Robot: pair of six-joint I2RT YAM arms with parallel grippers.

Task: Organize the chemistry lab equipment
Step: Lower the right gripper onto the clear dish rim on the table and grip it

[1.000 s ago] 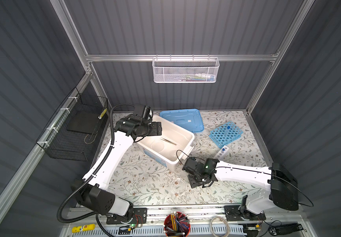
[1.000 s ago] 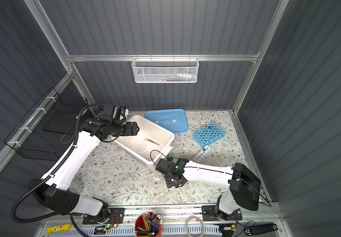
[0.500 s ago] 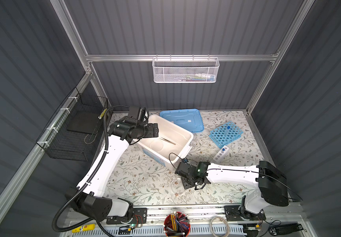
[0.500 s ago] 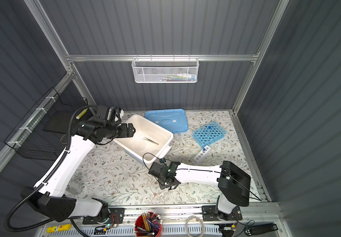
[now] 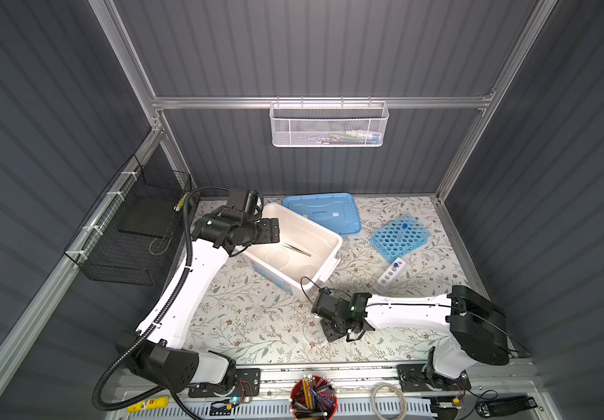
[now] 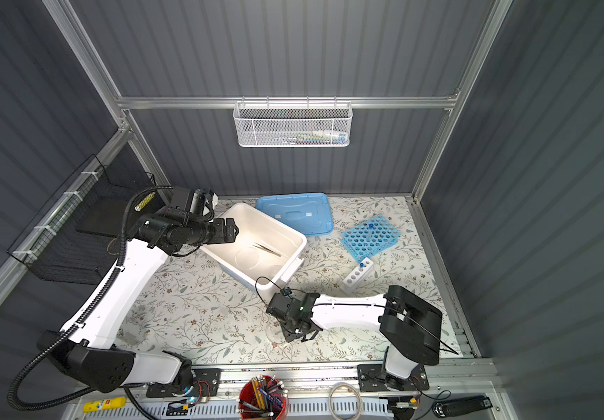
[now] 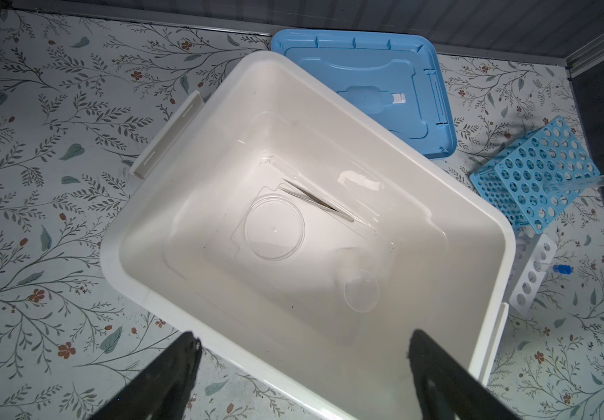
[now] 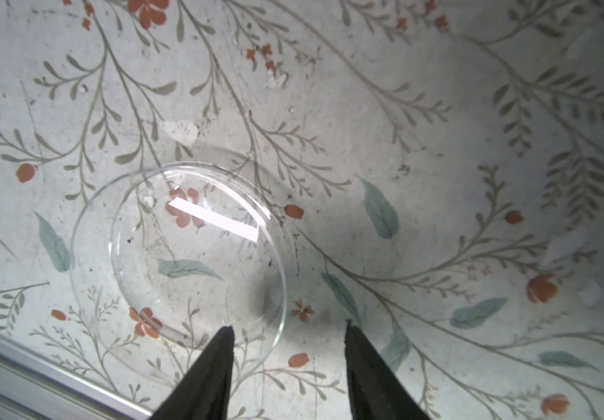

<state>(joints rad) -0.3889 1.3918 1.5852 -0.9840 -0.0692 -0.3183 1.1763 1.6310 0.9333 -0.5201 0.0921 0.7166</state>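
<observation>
**A:** Nearest you, your right gripper (image 8: pixel 287 326) hangs low over the floral mat (image 8: pixel 438 145), jaws apart, straddling the rim of a clear dish (image 8: pixel 184 262).

**B:** Nothing pinched yet! Further back, your left gripper (image 7: pixel 302 337) gapes wide above the white bin (image 7: pixel 456 203). A second dish (image 7: pixel 275 229), tweezers (image 7: pixel 316 200) and a small glass vessel (image 7: pixel 361 291) lie inside.

**A:** Beyond, a blue-capped tube (image 5: pixel 404 226) stands in the blue rack (image 5: pixel 400 240).

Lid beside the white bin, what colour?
Light blue; the lid shows best in left wrist view.

Bright overhead light, white glare stripe on the glass dish (image 8: pixel 184 262), soft shadows, dim walls (image 5: pixel 329 54).
</observation>
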